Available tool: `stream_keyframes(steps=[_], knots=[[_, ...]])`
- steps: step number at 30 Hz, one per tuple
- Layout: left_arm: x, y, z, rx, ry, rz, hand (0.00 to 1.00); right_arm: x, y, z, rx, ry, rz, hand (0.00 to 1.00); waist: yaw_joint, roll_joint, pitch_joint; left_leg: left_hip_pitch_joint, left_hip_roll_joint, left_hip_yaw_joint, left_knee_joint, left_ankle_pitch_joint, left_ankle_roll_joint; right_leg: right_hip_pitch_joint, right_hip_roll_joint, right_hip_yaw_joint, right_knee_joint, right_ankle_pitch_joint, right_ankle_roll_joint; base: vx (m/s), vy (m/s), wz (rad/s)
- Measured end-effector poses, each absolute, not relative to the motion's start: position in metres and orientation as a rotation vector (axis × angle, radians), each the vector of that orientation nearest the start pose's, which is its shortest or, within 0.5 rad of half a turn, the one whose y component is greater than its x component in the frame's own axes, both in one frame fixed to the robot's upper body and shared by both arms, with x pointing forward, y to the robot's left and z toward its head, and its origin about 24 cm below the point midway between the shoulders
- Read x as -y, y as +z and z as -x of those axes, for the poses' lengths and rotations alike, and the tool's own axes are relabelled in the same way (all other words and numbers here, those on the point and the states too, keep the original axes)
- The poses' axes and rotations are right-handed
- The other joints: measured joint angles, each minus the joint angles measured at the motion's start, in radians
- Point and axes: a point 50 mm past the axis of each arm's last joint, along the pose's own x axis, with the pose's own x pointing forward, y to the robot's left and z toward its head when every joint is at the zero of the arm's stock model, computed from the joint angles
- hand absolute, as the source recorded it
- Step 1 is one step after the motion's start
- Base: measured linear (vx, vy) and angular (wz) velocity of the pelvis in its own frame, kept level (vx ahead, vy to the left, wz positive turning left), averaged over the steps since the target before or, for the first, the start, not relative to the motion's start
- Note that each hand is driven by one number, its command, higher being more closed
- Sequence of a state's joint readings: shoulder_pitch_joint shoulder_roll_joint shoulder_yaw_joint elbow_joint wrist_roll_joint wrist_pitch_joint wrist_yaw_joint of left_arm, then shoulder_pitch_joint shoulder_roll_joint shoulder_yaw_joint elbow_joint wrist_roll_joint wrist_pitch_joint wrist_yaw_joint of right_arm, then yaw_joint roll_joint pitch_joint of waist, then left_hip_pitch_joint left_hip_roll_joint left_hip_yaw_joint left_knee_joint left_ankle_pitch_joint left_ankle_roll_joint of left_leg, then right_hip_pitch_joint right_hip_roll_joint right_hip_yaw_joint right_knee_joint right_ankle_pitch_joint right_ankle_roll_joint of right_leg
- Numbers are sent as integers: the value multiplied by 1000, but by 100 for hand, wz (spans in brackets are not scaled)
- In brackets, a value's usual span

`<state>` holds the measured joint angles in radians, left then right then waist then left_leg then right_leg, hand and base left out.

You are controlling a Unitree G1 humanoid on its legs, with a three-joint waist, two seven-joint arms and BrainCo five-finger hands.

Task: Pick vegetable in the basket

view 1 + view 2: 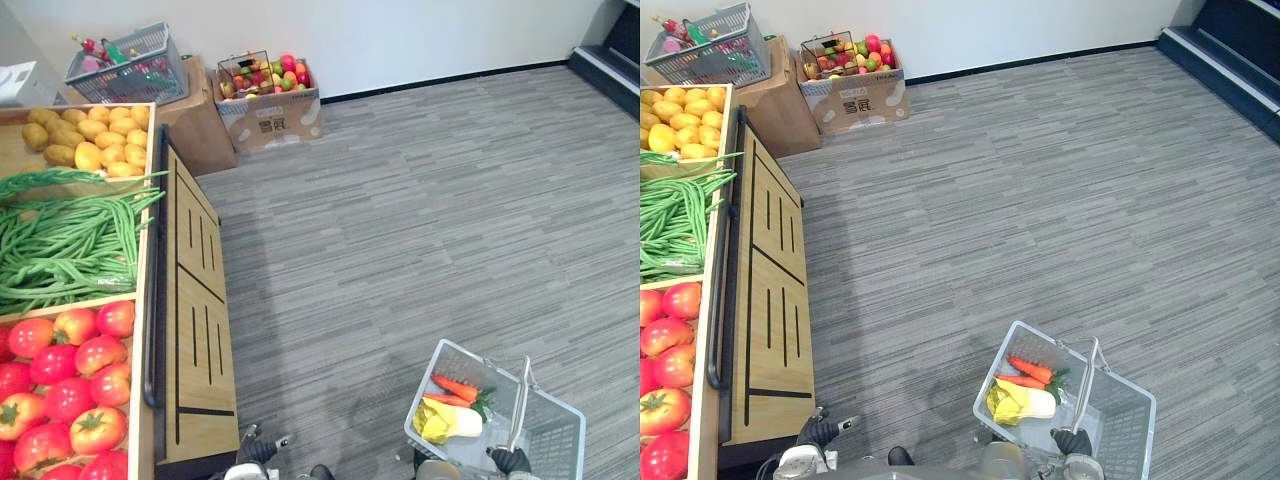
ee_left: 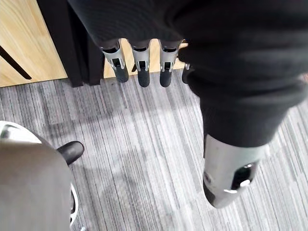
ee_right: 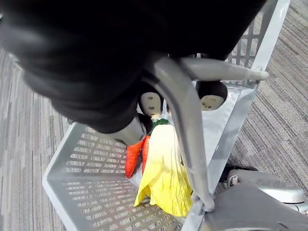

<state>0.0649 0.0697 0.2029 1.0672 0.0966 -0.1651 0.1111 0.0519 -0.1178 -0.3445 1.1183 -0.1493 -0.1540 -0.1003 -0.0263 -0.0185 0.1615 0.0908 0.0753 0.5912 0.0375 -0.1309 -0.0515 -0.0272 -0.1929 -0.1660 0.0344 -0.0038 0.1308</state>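
Grey carpet [image 1: 400, 200] flanks the stand [image 1: 190, 300] at lower left, whose smooth, bruisable tomatoes [image 1: 70, 380] likely want gentle cupping by the slack, empty left hand [image 2: 139, 67], while the right hand [image 1: 1072, 441] clasps the basket handle [image 1: 519, 405].

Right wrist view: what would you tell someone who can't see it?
The right hand is curled round the handle of a grey basket. Inside lie orange carrots and a yellow leafy cabbage, with grey carpet below.

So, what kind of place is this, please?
Probably a grocery shop's produce corner, or a mock-up of one. A wooden stand holds tomatoes and green beans in bins, and the right hand holds a basket with carrots.
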Motion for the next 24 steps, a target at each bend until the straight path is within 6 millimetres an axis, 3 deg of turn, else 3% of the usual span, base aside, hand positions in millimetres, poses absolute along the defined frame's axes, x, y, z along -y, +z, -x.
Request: stream_keyframes(steps=[11, 24], knots=[[-200, -158, -98, -999, 327, -24, 0, 235, -160, -72, -1074, -464, 16, 100, 4, 5, -45, 17, 7, -86, -4, 3, -5, 108, 6, -109, -79, 3, 5, -19, -49, 24], [-194, -161, -94, -1031, 331, 3, 0, 220, -164, -71, -1079, -490, -99, 100, 4, 9, -57, 59, 9, -92, -43, 20, -20, 156, 23, -124, -119, 13, 12, -38, -50, 1]])
